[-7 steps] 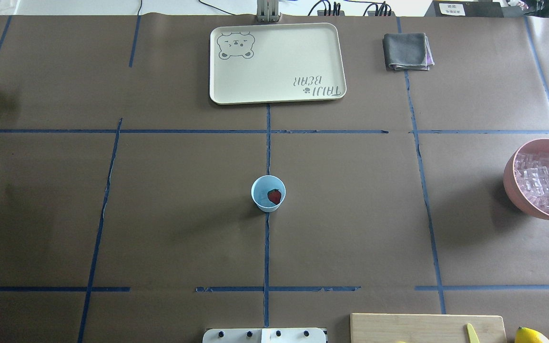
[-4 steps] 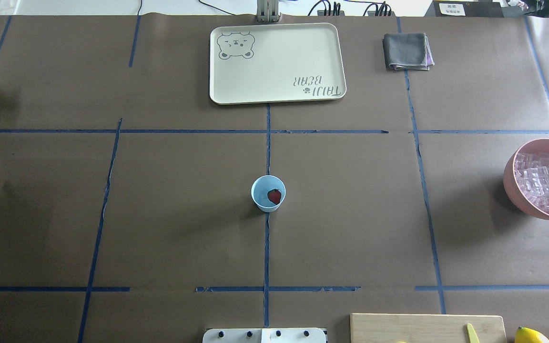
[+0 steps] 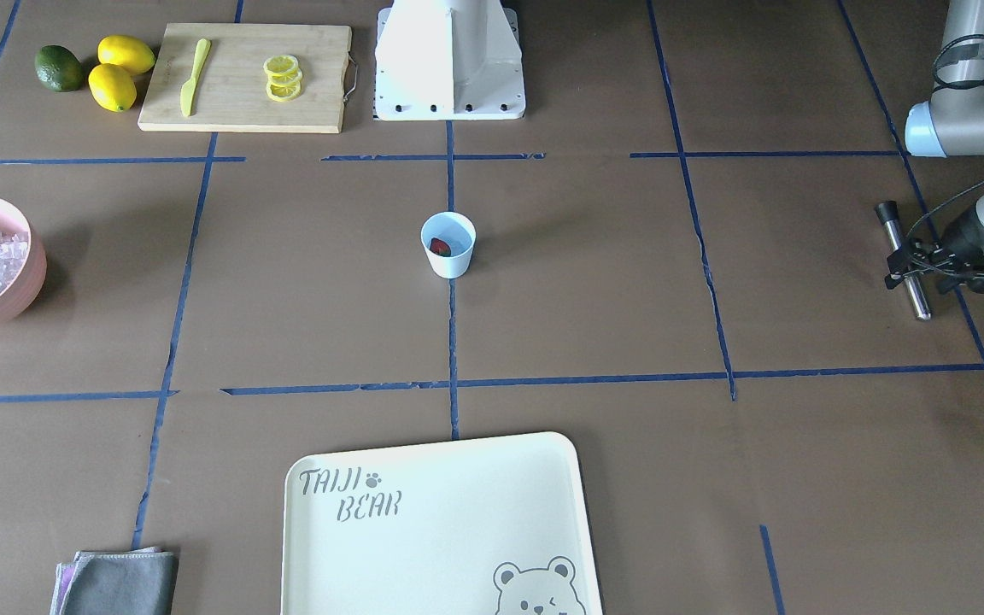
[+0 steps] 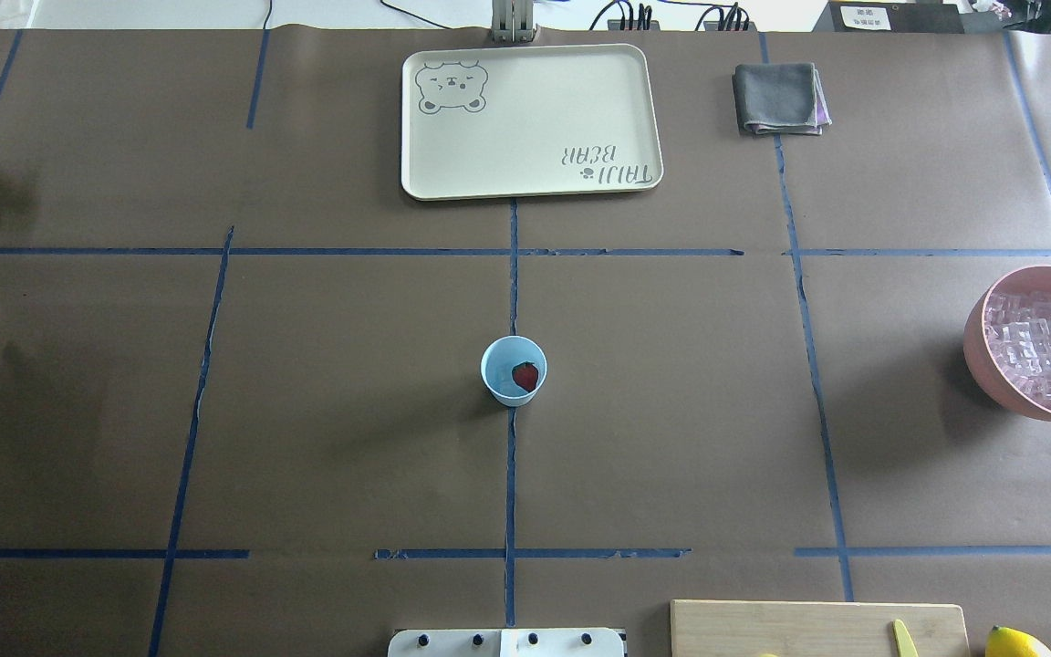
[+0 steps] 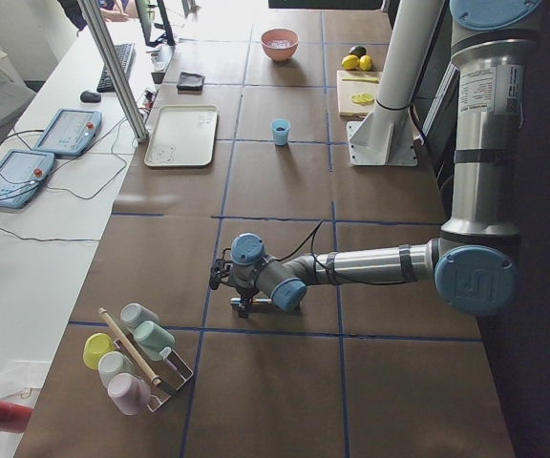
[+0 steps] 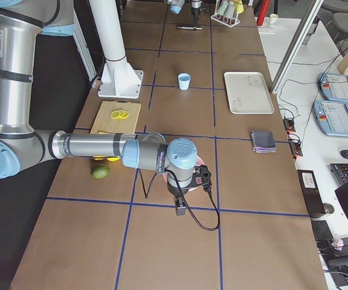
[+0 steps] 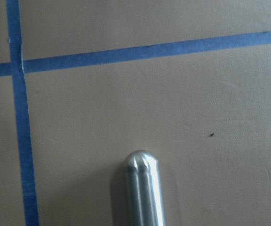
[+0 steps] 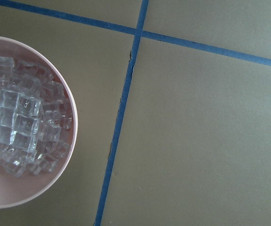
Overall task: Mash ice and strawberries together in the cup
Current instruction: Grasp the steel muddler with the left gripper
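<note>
Overhead exterior has the cup (image 4: 514,370) standing upright in the middle of the brown table (image 4: 306,411), right on the centre line of blue tape. The single red strawberry (image 4: 525,376) lies inside it on the pale blue bottom. The ice (image 4: 1041,351) is heaped in a pink bowl (image 4: 975,356) at the table's edge on the robot's right, well apart from the cup. Out on the robot's left side of the table, the left gripper (image 3: 904,263) has its jaws open around a metal rod (image 3: 917,299), starting to close on it roughly at mid-length. The left wrist camera sees the rod's rounded end above the paper, near a crossing of tape lines. The right gripper (image 6: 180,209) hangs over the table just beside the pink bowl. It shows only from the camera at the table's right end, so I cannot tell whether its jaws are wide or narrow. Its wrist camera looks straight down on part of the bowl and the cubes. On the far side from the robot lie a cream tray (image 4: 535,119) with a bear drawing and a folded grey cloth (image 4: 779,99). By the robot's base, a wooden board (image 3: 236,107) carries lemon slices (image 3: 283,77) and a yellow knife (image 3: 193,77). Two lemons (image 3: 126,54) and a lime (image 3: 59,68) sit beside the board. A rack of pastel cups (image 5: 132,358) stands at the table's left end.
</note>
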Tool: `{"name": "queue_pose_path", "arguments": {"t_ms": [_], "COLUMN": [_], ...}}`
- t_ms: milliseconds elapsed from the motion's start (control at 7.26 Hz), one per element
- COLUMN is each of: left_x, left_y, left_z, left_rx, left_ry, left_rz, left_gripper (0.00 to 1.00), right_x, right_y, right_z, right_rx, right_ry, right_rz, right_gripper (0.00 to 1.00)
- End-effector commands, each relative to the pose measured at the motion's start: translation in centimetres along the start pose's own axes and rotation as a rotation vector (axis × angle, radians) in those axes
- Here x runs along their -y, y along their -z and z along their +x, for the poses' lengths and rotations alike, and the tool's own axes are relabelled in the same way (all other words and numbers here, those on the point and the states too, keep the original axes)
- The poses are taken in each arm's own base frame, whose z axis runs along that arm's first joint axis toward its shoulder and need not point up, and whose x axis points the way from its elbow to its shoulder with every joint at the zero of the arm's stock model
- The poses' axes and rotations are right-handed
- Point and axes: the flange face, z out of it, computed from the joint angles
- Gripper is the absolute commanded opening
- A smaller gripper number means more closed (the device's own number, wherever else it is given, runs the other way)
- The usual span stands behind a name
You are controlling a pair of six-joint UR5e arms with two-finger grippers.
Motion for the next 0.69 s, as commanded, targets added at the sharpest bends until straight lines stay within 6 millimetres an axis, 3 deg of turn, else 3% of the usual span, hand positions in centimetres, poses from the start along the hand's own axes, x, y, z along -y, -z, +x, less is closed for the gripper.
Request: {"name": "queue_pose_path", "arguments": {"t_ms": [0, 275, 551], "left_x": [0.1, 0.1, 1.1], "left_y": [0.0, 0.2, 1.6], "left_z": [0.1, 0.2, 2.1], "left_rx": [0.0, -0.001, -0.019], "left_ry": [-0.006, -0.011, -0.039], "left_rz": [0.001, 0.003, 0.035], "left_gripper": [0.08, 0.01, 0.0], "right_x": [0.0, 0.0, 0.1], "right_y": [0.0, 0.2, 0.2], "right_z": [0.0, -0.1, -0.2], "right_rx": [0.0, -0.001, -0.002], "right_ry": [0.001, 0.0, 0.003], "right_rz": [0.0, 0.004, 0.012], "right_gripper": [1.0, 1.0, 1.0]}}
